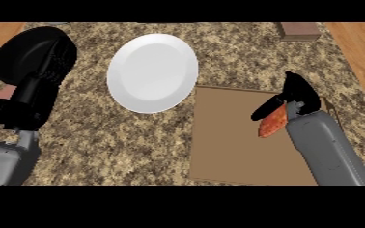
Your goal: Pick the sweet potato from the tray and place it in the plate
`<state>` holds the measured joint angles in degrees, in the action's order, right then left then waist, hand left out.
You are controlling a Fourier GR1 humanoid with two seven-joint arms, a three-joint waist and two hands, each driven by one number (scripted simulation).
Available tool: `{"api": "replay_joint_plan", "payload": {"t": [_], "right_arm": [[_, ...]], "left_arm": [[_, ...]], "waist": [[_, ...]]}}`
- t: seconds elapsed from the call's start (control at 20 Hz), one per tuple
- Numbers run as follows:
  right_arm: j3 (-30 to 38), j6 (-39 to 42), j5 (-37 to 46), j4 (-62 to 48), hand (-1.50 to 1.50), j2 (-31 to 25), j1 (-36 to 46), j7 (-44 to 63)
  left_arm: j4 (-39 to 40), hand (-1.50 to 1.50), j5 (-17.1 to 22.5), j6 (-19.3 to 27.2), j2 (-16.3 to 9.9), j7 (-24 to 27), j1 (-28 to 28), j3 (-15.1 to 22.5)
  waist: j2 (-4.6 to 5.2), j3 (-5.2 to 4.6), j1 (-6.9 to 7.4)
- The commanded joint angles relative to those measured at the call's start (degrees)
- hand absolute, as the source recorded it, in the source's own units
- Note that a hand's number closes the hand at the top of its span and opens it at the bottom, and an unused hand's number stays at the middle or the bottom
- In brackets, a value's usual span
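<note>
Brown tray (228, 140) lies nearest; over it the right hand (296, 96) reaches for the orange sweet potato (273, 124). Left hand (39, 60) rests open at the left edge. White plate (152, 72) lies beyond on the granite counter (114, 145).

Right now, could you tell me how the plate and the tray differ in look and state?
The plate is white and round; the tray is brown and flat with straight edges. The plate holds nothing, while the sweet potato lies on the tray. Both lie on the speckled counter.
</note>
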<state>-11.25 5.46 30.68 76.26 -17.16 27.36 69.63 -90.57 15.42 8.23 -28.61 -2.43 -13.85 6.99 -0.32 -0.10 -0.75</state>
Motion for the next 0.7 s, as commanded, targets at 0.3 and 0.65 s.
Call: {"api": "replay_joint_plan", "payload": {"t": [0.3,0.65], "right_arm": [[3.5,6.9,-0.7,2.4,-1.50,0.6,-2.2,12.1],[5.4,5.0,0.5,-1.6,-1.50,3.0,-5.2,8.3]], "left_arm": [[0.4,0.00,-0.4,-0.9,0.9,-2.2,-2.8,-1.6],[-2.8,0.00,-2.5,-0.4,2.2,-3.2,-0.2,-0.7]], "waist": [[0.18,0.03,0.30],[0.17,0.08,1.03]]}}
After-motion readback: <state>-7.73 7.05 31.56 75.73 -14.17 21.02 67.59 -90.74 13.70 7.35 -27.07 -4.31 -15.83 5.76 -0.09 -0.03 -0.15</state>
